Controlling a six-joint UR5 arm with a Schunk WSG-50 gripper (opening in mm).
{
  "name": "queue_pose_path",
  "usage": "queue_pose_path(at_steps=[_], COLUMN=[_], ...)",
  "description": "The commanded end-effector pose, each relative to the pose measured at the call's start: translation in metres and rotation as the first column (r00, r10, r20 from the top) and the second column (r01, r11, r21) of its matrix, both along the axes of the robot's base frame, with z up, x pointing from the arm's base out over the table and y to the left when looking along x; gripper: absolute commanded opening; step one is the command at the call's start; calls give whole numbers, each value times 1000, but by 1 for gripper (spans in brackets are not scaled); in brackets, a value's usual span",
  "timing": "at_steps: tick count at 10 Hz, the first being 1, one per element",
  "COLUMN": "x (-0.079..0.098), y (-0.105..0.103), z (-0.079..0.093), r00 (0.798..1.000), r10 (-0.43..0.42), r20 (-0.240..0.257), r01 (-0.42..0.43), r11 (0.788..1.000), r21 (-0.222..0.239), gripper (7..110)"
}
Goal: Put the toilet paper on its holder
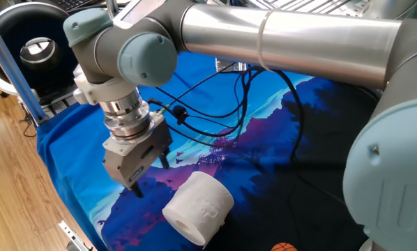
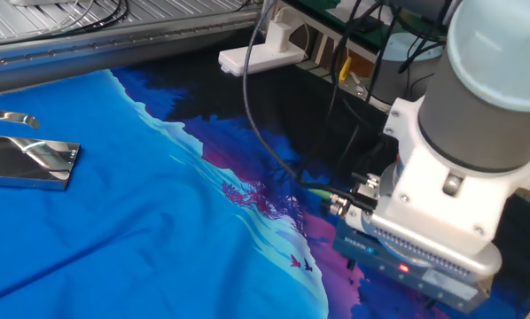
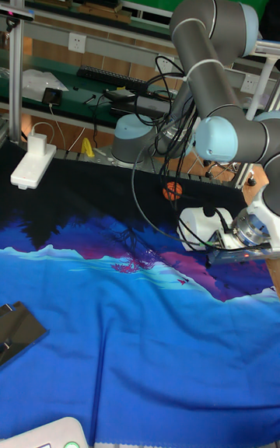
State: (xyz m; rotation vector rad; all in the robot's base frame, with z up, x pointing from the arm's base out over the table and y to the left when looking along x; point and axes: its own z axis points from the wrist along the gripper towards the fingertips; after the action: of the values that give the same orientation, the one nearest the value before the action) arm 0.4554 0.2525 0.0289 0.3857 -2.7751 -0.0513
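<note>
Just gripper [image 1: 147, 177] beside toilet paper [image 1: 198, 206].

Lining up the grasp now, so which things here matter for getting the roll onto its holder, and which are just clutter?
Part of the job:
- toilet paper, lying on its side on the cloth
- holder, silver stand at the far side of the cloth
- pincer, beside the roll, not touching it

Just lying about:
- white power strip
- small orange ball
- black ring-shaped device

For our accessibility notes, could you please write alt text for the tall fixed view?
A grey robot arm bends down over the right edge of a table draped in a blue and purple cloth, its wrist beside the white toilet paper. The shiny holder sits far off at the left edge.
</note>
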Motion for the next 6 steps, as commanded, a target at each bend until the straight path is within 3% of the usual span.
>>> queue_pose_path(at_steps=[1,3,4,6], x=[-31,-41,-40,-28], y=[-24,-24,-15,-7], z=[5,8,11,22], r00=[997,993,993,993], r10=[18,3,-10,-16], r20=[-74,-115,-117,-118], r01=[-20,-9,6,13], r11=[999,998,999,1000], r21=[-29,-56,-34,-27], gripper=[88,88,110,110])
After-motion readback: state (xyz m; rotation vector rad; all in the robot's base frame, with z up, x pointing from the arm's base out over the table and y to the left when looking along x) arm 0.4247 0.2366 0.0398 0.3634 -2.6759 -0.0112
